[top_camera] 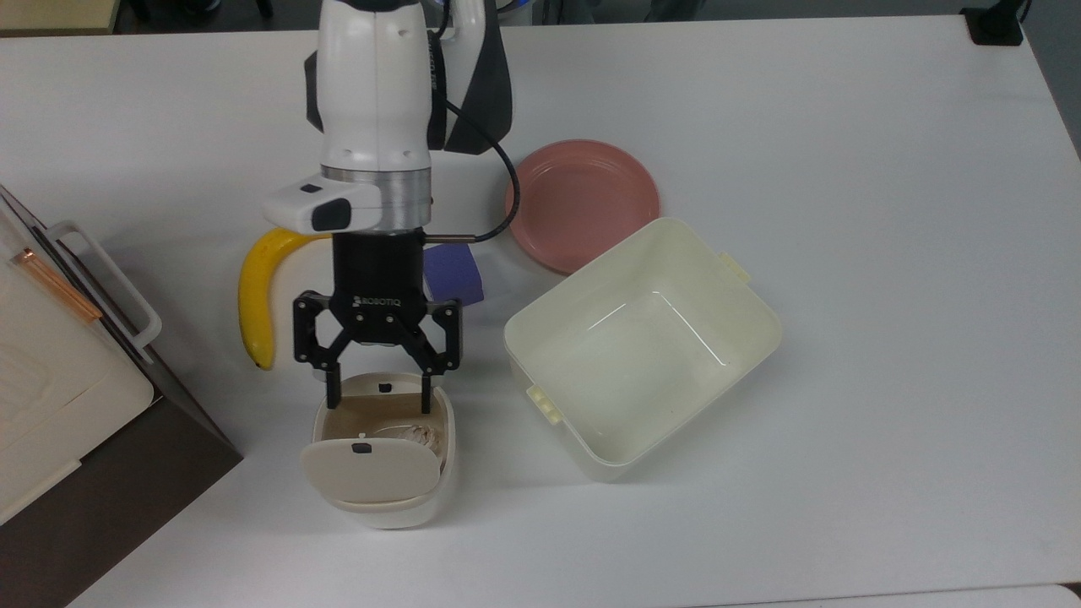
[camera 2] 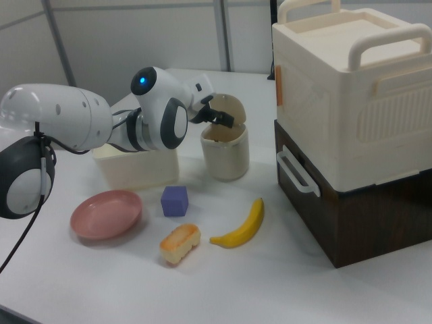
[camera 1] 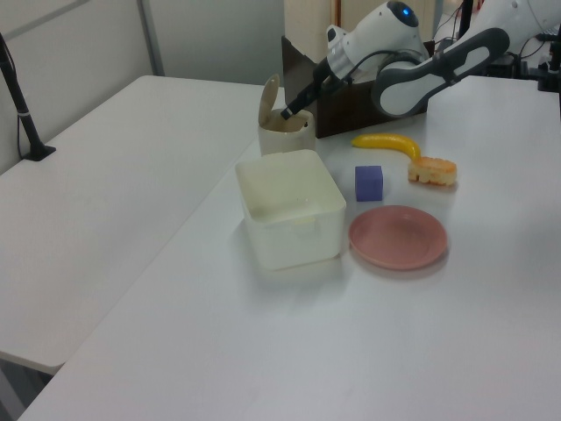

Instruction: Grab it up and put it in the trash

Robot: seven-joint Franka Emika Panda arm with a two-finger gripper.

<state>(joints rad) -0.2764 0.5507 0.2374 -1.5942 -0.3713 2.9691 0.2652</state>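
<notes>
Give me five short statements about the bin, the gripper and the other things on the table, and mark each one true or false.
1. The gripper is open above the trash bin. True.
2. The paper wad is pinched between the fingers. False: it lies inside the bin.
3. The bin's flap lid is swung open. True.
4. The banana lies in the cream tub. False: it lies on the table, on the top view's left of the arm.
5. The pink plate holds the purple block. False: the block sits on the table beside it.
</notes>
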